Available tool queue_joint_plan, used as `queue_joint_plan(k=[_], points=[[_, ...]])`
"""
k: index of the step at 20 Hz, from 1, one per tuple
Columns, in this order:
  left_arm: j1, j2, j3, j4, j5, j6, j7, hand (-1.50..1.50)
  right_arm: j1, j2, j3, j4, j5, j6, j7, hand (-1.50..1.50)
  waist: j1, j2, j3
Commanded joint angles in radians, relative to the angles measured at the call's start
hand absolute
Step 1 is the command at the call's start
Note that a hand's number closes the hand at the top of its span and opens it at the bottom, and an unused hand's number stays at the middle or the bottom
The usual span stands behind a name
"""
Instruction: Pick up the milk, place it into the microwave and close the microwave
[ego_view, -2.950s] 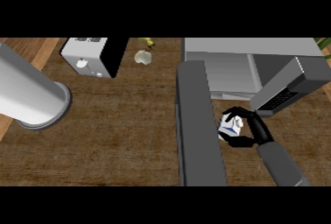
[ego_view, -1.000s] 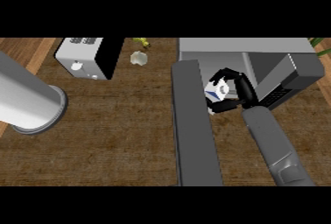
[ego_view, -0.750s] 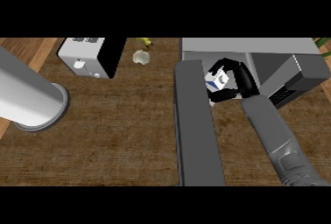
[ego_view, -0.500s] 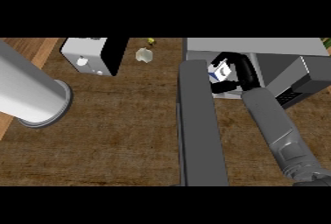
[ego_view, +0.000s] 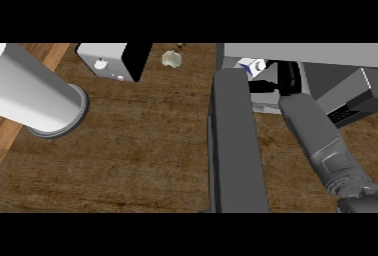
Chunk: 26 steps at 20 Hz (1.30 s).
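Here, right hand (ego_view: 279, 80) grips milk (ego_view: 249, 66) — inside microwave (ego_view: 310, 52).

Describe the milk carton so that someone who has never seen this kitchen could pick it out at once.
Find the grey microwave at the far right of the counter, its door open. At the left of its opening, the black right robot hand holds the milk carton. It is the only white thing with blue markings; the toaster further left is white and black.
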Motion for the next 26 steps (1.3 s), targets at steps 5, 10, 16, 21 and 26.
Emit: queue_joint_plan(k=[5, 10, 16, 21, 26], points=[[-0.044, 0.018, 0.013, 0.013, -0.035, -0.004, -0.009, -1.50, -0.013, -0.041, 0.029, 0.071, 0.065, -0.136, -0.007, -1.50, 0.041, 0.012, 0.000], [-0.120, 0.017, -0.010, 0.032, -0.049, 0.023, 0.040, -1.50, -0.041, 0.008, 0.013, 0.094, 0.041, -0.040, -0.022, -1.50, 0.018, 0.010, 0.001], [-0.121, 0.027, -0.035, 0.055, -0.076, -0.014, 0.028, -1.50, -0.036, -0.011, -0.014, 0.099, 0.012, 0.084, -0.082, -1.50, 0.016, 0.005, 0.001], [-0.133, -0.005, -0.081, 0.017, -0.103, 0.010, 0.055, -1.50, -0.014, 0.022, -0.039, 0.099, -0.016, 0.138, -0.138, -1.50, -0.006, -0.007, 0.001], [-0.091, -0.022, -0.145, 0.010, -0.162, -0.016, 0.031, -1.50, 0.043, 0.002, -0.084, 0.091, -0.066, 0.247, -0.229, -1.50, -0.020, -0.018, 0.000]])
